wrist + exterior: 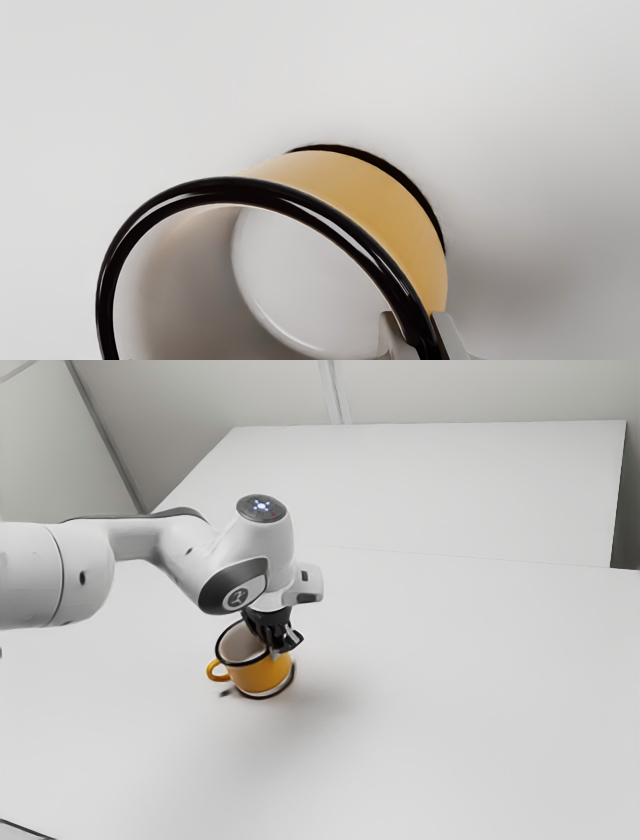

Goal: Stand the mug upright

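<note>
White surface (450, 680) is spreading around the yellow enamel mug (262, 672), which is tilting. Toward the exterior view's left of the mug, its handle (217, 671) is jutting low, possibly risking a snag during turning. Toward the right, the hand (414, 320) is clamping the mug's thin rim; that curved hold could be slipping, dropping it. Above the mug, the arm (165, 540) is bearing a round emblem (237, 598), showing no readable writing.
</note>
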{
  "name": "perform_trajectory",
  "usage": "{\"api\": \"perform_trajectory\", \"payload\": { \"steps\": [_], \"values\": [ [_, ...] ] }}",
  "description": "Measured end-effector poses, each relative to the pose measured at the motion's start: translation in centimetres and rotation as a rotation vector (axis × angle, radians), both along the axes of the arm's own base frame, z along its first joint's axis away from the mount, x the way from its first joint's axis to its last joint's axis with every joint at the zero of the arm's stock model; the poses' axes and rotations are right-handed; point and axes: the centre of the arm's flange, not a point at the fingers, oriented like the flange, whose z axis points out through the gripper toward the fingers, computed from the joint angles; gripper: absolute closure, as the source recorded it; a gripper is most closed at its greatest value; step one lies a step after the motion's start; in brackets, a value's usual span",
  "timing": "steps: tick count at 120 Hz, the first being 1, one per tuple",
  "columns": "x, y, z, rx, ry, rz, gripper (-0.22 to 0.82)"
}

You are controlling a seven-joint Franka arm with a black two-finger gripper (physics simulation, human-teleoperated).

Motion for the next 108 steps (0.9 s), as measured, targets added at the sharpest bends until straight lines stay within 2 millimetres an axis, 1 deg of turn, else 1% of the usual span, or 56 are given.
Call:
{"api": "perform_trajectory", "payload": {
  "steps": [7,13,19,31,40,50,64,76,85,94,101,108],
  "values": [
    [0.0,0.1,-0.1,0.000,-0.001,0.007,0.78],
    [0.0,0.0,-0.1,-0.002,-0.002,0.011,0.75],
    [0.0,-0.1,-0.1,-0.005,-0.001,0.014,0.70],
    [0.0,-0.2,0.1,-0.011,-0.004,0.017,0.57],
    [0.0,-0.2,0.8,-0.014,-0.016,0.020,0.47],
    [-0.1,-0.2,2.0,-0.019,-0.036,0.023,0.37],
    [-0.1,-0.3,3.7,-0.034,-0.061,0.033,0.28],
    [0.9,-0.7,6.2,-0.082,-0.092,0.061,0.21],
    [2.6,-1.2,9.8,-0.143,-0.122,0.102,0.15],
    [4.1,-1.2,12.6,-0.182,-0.138,0.130,0.11],
    [6.0,-0.3,15.2,-0.201,-0.159,0.151,0.09],
    [7.5,1.9,18.2,-0.212,-0.178,0.188,0.08]
  ]
}}
